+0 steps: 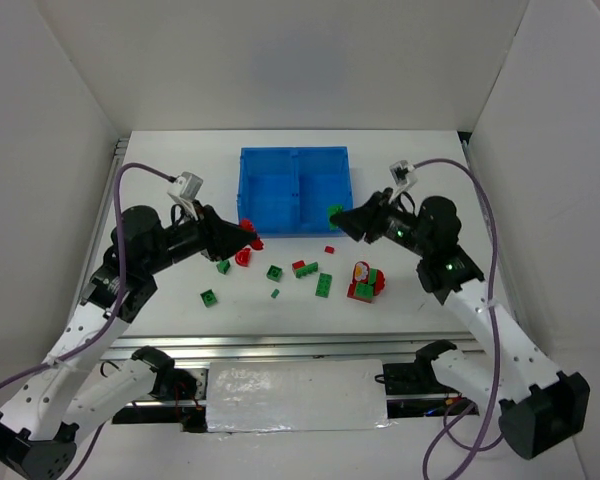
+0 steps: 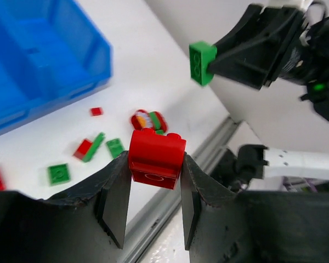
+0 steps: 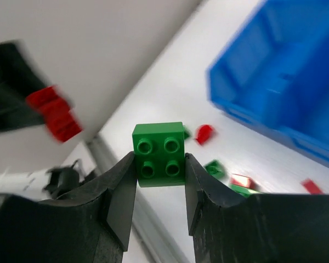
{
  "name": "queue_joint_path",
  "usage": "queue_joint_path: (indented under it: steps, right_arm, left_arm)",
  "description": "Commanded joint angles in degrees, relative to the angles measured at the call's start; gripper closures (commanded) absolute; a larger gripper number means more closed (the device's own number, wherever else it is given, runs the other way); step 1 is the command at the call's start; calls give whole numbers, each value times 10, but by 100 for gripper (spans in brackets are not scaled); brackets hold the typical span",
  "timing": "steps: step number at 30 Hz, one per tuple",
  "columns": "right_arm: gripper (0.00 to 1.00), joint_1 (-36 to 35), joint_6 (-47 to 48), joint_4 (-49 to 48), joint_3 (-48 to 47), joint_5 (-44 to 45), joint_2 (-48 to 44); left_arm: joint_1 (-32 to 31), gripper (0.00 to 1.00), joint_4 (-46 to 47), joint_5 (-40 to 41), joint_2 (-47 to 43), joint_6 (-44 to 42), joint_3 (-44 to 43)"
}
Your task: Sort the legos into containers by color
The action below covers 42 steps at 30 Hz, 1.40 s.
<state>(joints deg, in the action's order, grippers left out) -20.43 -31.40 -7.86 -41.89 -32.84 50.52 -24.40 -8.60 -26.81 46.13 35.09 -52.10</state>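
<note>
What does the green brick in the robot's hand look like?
The green brick is a small, square, shiny plastic block with four round studs on one face. The right gripper pinches it by two opposite sides, and nothing else touches it. It is lifted off the table, studs pointing back toward the arm, by the near right corner of the blue tray.

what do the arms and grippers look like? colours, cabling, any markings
The left arm and right arm match: white lower links, black housings toward the wrist. A purple cable runs along each, left cable and right cable. Each wrist has a small white-grey camera block. Green lights show on the right arm. The left gripper and right gripper are matte black with two angular fingers. No readable markings.
</note>
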Motion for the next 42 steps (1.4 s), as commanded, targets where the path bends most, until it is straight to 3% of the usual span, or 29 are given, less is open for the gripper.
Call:
queue_joint_path:
  steps: [1, 2, 4, 7, 12, 14, 15, 17, 18, 20, 21, 23, 25, 32, 34, 39, 40, 41, 42]
  right_arm:
    - [99, -6, 45, 148, -107, 186, 90]
    - [99, -8, 45, 170, -136, 267, 160]
    - [90, -8, 49, 203, -208, 314, 228]
    - [81, -11, 58, 222, -299, 342, 341]
    - [79, -13, 65, 270, -453, 359, 503]
    - [65, -14, 70, 284, -481, 350, 544]
    - [37, -15, 71, 286, -499, 349, 553]
    - [25, -18, 73, 297, -521, 356, 572]
    - [15, -20, 77, 307, -542, 358, 575]
    - [11, -19, 82, 319, -578, 350, 576]
    - [4, -20, 86, 347, -595, 343, 575]
    - [3, -22, 90, 376, -617, 344, 550]
    - [3, -25, 82, 375, -589, 342, 478]
    - [1, -49, 50, 295, -230, 332, 169]
    - [1, -62, 49, 286, -172, 314, 98]
    - [1, -86, 28, 320, -56, 316, -7]
    - [1, -89, 22, 322, -30, 317, -18]
    - [0, -92, 20, 326, -19, 317, -27]
    - [0, -94, 11, 333, -11, 325, -37]
  left_arm:
    - [4, 100, -63, 113, -3, -28, -41]
    - [3, 100, -83, 133, 1, -30, -49]
    - [3, 100, -122, 155, 8, -35, -68]
    - [3, 100, -129, 177, 1, -36, -73]
    - [6, 100, -143, 259, 21, -27, -99]
    - [7, 100, -137, 265, 40, -20, -109]
    - [8, 100, -130, 265, 61, -18, -115]
    - [8, 100, -114, 283, 84, -14, -124]
    - [9, 100, -107, 284, 108, -15, -132]
    - [10, 100, -86, 294, 130, -14, -138]
    - [10, 100, -85, 307, 152, -14, -149]
    - [10, 100, -71, 315, 190, -19, -162]
    - [10, 100, -55, 320, 220, -34, -172]
    - [15, 99, 53, 323, 401, -80, -225]
    - [23, 93, 64, 318, 444, -82, -250]
    - [30, 69, 49, 336, 580, -99, -351]
    - [31, 60, 44, 338, 596, -100, -364]
    - [32, 39, 37, 348, 625, -98, -388]
    - [33, 28, 30, 352, 637, -95, -399]
